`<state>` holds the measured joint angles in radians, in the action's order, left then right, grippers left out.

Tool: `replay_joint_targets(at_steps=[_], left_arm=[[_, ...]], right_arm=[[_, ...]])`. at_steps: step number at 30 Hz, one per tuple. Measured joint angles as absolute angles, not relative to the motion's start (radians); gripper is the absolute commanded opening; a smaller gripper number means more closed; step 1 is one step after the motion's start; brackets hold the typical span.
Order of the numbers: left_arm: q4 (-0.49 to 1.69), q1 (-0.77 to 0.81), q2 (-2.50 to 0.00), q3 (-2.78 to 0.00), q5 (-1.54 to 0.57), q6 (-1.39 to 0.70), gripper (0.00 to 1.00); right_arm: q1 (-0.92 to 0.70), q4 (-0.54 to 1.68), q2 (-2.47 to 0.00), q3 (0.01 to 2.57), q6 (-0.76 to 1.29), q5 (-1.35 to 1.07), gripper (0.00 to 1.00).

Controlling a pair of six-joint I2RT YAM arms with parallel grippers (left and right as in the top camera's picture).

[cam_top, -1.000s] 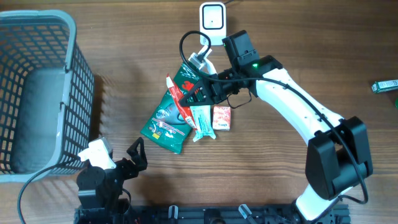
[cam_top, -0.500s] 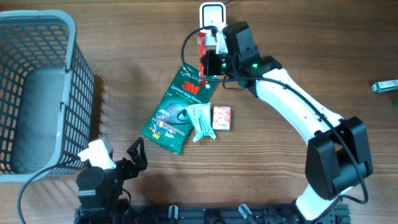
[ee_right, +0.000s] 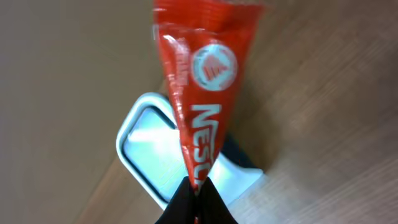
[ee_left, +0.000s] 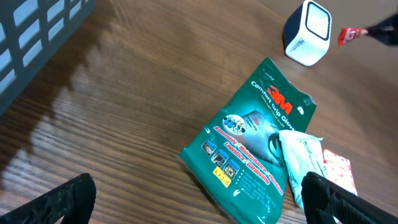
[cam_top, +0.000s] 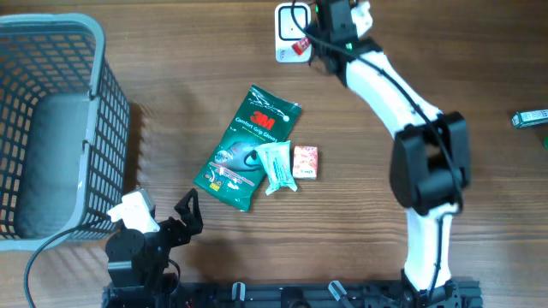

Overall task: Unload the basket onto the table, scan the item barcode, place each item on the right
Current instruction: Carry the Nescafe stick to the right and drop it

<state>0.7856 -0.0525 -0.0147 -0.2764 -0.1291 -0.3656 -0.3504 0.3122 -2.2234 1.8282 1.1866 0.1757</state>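
Carried up to the scanner (cam_top: 289,22), red sachet (ee_right: 200,93) hangs pinched in right tool (ee_right: 198,186) — left tool (cam_top: 190,214) wide.

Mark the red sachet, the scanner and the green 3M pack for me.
red sachet (ee_right: 202,93), right wrist view, on its printed front below the round logo.
scanner (ee_left: 306,34), left wrist view, on its white body.
green 3M pack (cam_top: 247,145), overhead view, on its printed middle.

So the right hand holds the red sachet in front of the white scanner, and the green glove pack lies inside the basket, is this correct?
Not quite. The right hand holds the red sachet in front of the white scanner, but the green glove pack lies on the table, outside the basket. The overhead view shows it.
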Motion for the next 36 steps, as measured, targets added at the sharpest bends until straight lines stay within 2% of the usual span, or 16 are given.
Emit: replay_joint_targets(at_steps=[4, 12, 14, 18, 21, 26, 27, 28, 29, 30, 31, 33, 36], left_arm=[[0.786, -0.052, -0.014, -0.276, -0.129, -0.366, 1.0], [0.786, -0.052, -0.014, -0.276, -0.129, -0.366, 1.0], [0.786, -0.052, -0.014, -0.276, -0.129, -0.366, 1.0], [0.786, -0.052, -0.014, -0.276, -0.129, -0.366, 1.0], [0.786, -0.052, -0.014, -0.276, -0.129, -0.366, 1.0], [0.786, -0.052, -0.014, -0.276, -0.129, -0.366, 1.0], [0.786, -0.052, -0.014, -0.276, -0.129, -0.366, 1.0], [0.786, -0.052, -0.014, -0.276, -0.129, -0.366, 1.0], [0.786, -0.052, -0.014, -0.276, -0.129, -0.366, 1.0], [0.786, -0.052, -0.014, -0.276, -0.129, -0.366, 1.0], [0.786, -0.052, -0.014, -0.276, -0.129, -0.366, 1.0], [0.786, -0.052, -0.014, -0.276, -0.129, -0.366, 1.0], [0.786, -0.052, -0.014, -0.276, -0.129, -0.366, 1.0]], right_arm=[[-0.351, 0.354, -2.386, 2.098, 1.208, 0.157, 0.05], [-0.343, 0.369, -2.464, 2.129, 1.236, 0.123, 0.05], [-0.323, 0.493, -2.465, 2.173, 1.195, 0.107, 0.05], [-0.167, 0.943, -2.429, 2.317, 0.979, 0.086, 0.05], [0.049, 1.12, -2.403, 2.312, 0.813, 0.09, 0.05], [0.379, 1.09, -2.403, 2.177, 0.59, 0.165, 0.05], [0.429, 1.072, -2.403, 2.149, 0.558, 0.176, 0.07], [0.483, 1.052, -2.403, 2.125, 0.529, 0.185, 0.2], [0.522, 1.04, -2.403, 2.113, 0.509, 0.189, 0.68], [0.564, 1.023, -2.403, 2.107, 0.492, 0.188, 0.95], [0.591, 1.013, -2.403, 2.106, 0.473, 0.183, 0.99], [0.623, 1.0, -2.403, 2.107, 0.43, 0.142, 1.0], [0.599, 1.048, -2.399, 2.191, 0.391, -0.043, 1.0]])
